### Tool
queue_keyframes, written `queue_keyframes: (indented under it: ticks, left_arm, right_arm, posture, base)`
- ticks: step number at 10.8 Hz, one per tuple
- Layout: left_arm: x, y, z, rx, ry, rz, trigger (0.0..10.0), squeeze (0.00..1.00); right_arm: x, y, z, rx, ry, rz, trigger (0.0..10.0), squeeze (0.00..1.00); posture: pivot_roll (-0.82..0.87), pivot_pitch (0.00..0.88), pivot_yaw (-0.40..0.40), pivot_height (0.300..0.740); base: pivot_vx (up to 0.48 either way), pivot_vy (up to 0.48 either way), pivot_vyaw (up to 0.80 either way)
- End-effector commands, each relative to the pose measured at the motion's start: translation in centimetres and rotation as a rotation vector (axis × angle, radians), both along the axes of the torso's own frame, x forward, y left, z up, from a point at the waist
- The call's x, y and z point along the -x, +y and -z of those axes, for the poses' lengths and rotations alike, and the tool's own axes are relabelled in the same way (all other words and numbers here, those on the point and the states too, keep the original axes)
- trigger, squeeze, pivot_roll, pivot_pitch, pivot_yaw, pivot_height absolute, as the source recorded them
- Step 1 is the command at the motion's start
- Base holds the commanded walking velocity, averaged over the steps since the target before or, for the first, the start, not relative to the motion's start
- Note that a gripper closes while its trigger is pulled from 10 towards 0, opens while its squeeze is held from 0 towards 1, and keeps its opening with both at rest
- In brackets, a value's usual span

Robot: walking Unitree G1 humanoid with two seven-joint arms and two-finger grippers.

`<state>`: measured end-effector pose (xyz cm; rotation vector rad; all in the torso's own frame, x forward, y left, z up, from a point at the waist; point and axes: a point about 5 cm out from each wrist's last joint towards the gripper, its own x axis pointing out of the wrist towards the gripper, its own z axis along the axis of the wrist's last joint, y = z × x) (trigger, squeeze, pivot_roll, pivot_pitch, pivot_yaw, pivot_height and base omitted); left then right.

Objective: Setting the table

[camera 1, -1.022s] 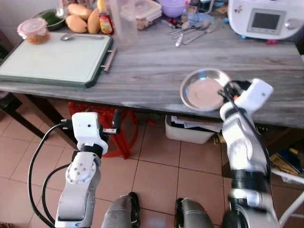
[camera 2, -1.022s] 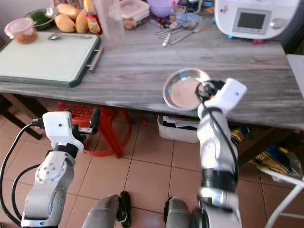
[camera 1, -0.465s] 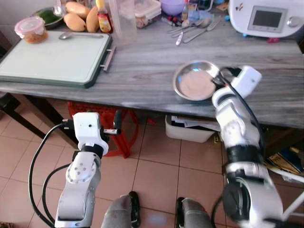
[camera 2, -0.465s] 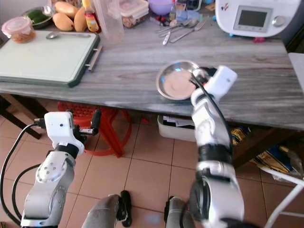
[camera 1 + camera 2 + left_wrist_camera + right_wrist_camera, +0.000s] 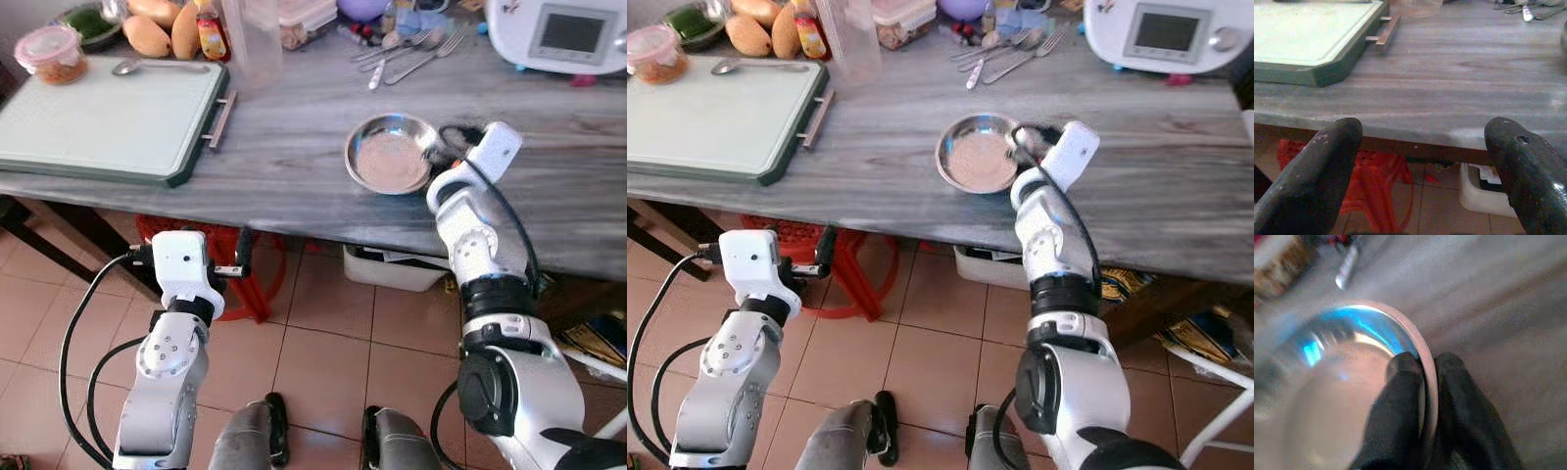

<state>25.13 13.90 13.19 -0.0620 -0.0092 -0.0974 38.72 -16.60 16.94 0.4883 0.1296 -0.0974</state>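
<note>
The grey wood-grain surface (image 5: 294, 147) runs across in front of me. On its left lies a pale green board (image 5: 108, 117) with a spoon (image 5: 147, 67) at its far edge. At the far left stand a lidded tub (image 5: 54, 54), mangoes (image 5: 162, 29) and a sauce bottle (image 5: 209, 34). A clear jug (image 5: 253, 44) stands beside the board. Forks and spoons (image 5: 407, 54) lie far middle, a white appliance (image 5: 563, 34) far right. A steel bowl (image 5: 389, 155) sits near the front edge, right of middle.

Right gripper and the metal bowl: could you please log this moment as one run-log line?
right gripper: shut on metal bowl rim | bowl: over grey table | left gripper: open, idle in front of table edge
</note>
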Motion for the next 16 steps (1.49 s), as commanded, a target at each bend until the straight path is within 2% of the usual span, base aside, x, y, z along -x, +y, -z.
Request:
queue_keyframes:
  ticks: [1, 2, 5, 9, 12, 16]
  left_arm:
    - [0.3, -0.2, 0.0, 0.006, 0.006, 0.020, 10.0, 0.00]
    - [0.3, -0.3, 0.0, 0.004, 0.006, 0.026, 10.0, 0.00]
    - [0.1, -0.5, 0.0, 0.008, 0.007, 0.034, 10.0, 0.00]
    - [-0.1, -0.7, 0.0, 0.012, 0.001, 0.041, 10.0, 0.00]
    - [-0.3, -0.8, -0.1, 0.015, -0.004, 0.040, 10.0, 0.00]
    - [-0.3, -0.7, -0.1, 0.012, -0.007, 0.040, 10.0, 0.00]
  right_arm:
    - [0.2, 0.5, 1.0, -0.011, 0.048, -0.022, 10.0, 1.00]
    - [0.3, 0.7, 0.8, -0.053, 0.062, -0.026, 10.0, 1.00]
    - [1.1, 1.4, 0.0, -0.044, 0.047, -0.052, 10.0, 1.00]
    - [2.3, 1.3, -1.4, -0.045, 0.034, -0.068, 10.0, 1.00]
    - [3.4, 1.7, -2.2, 0.020, -0.007, -0.121, 10.0, 1.00]
    - [5.4, 2.5, -2.4, 0.045, 0.004, -0.203, 10.0, 1.00]
  posture:
    - [0.02, 0.222, 0.061, 0.740]
    - [0.01, 0.223, 0.061, 0.740]
    - [0.01, 0.219, 0.056, 0.740]
    - [-0.01, 0.214, 0.052, 0.740]
    - [-0.01, 0.210, 0.047, 0.740]
    - [-0.01, 0.207, 0.050, 0.740]
  base:
    - [0.000, 0.000, 0.00]
    - [0.000, 0.000, 0.00]
    - [0.000, 0.000, 0.00]
    - [0.000, 0.000, 0.00]
    - [0.000, 0.000, 0.00]
    - [0.000, 0.000, 0.00]
